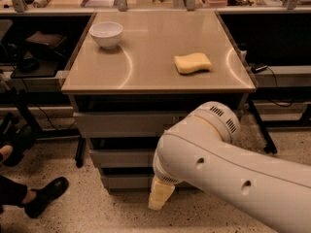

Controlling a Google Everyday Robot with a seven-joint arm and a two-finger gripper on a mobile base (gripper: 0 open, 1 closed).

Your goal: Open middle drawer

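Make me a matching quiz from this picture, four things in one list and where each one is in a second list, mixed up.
1 bowl
2 sponge
3 middle drawer
4 gripper

A halfway down the cabinet
B low by the floor, in front of the cabinet
C right side of the tabletop
D left rear of the tabletop

Pairs: 1-D, 2-C, 3-A, 4-B

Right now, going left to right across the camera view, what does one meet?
Black shoe → white bowl → claw, low before the drawer cabinet → yellow sponge.
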